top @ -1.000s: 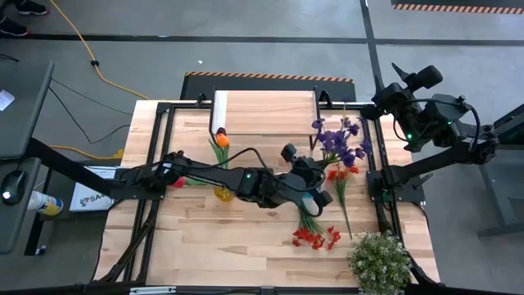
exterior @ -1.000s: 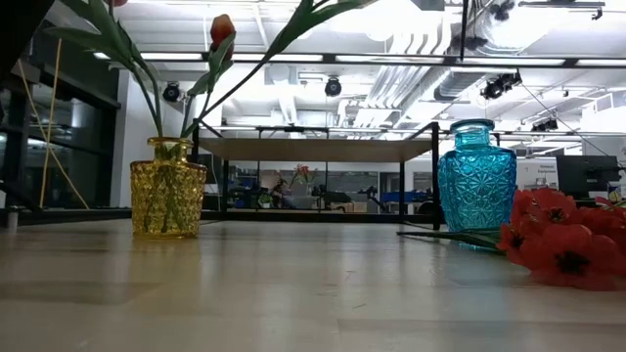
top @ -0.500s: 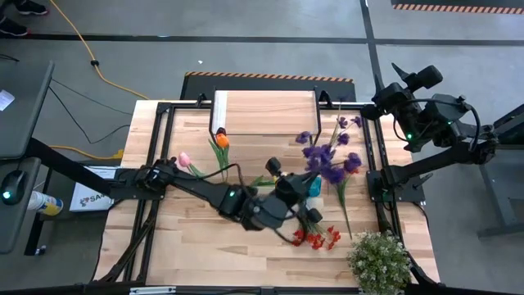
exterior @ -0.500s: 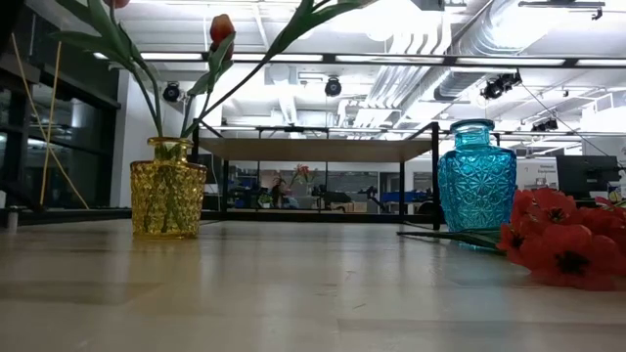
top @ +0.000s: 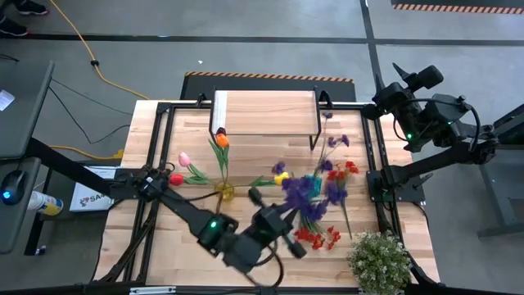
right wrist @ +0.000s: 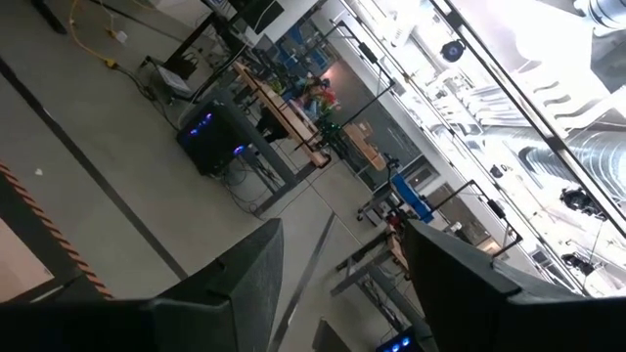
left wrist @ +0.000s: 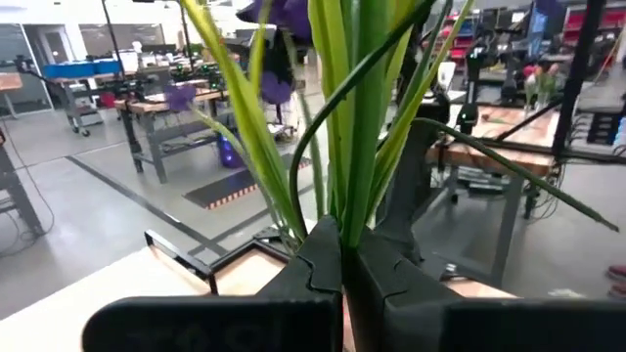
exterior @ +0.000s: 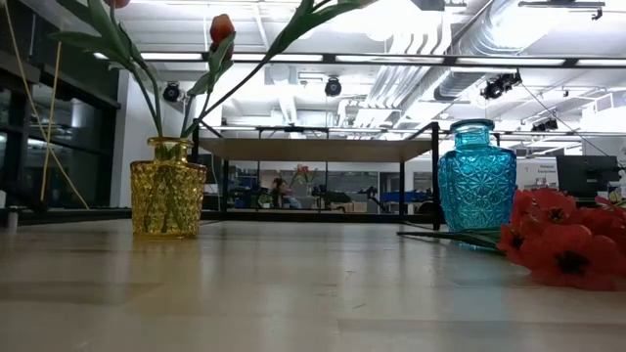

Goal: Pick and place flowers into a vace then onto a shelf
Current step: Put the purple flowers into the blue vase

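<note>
The high view looks straight down on the whole worktop point(top: 188, 246), while the low view sits at its surface, facing level across it into the room. Both share the yellow vase point(top: 223, 192) point(exterior: 168, 186) and the shelf point(top: 266, 112) point(exterior: 318, 149). The left wrist camera looks closely past green stems point(left wrist: 347, 127); the right wrist camera faces the room.

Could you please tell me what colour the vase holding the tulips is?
The vase holding the tulips is yellow patterned glass; the low view shows it best.

Yellow faceted vase point(exterior: 168, 199); turquoise faceted vase point(exterior: 476, 176); purple spray point(top: 304, 190).
</note>
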Robot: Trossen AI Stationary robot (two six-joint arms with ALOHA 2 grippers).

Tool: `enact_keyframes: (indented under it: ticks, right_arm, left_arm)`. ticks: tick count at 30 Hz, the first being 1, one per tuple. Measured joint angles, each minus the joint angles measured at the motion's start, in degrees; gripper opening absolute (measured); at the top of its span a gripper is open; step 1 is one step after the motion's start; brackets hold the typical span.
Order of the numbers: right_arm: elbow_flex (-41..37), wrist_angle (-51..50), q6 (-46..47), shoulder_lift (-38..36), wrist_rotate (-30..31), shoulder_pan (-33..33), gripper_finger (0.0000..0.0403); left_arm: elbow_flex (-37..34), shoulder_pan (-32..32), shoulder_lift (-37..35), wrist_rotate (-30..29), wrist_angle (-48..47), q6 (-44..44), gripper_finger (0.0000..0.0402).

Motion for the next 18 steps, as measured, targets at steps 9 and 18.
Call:
enact_keyframes:
  ticks: [9, 18]
  right_arm:
    - [0.0, 0.0, 0.0, 0.0, 0.0, 0.0, 0.0204]
    - [0.0, 0.0, 0.0, 0.0, 0.0, 0.0, 0.0204]
  left_arm:
    - [0.0, -3.3, 1.8, -1.3, 1.2, -5.3, 0.0032]
    - [0.0, -4.4, 5.1, -1.6, 1.2, -12.9, 0.0032]
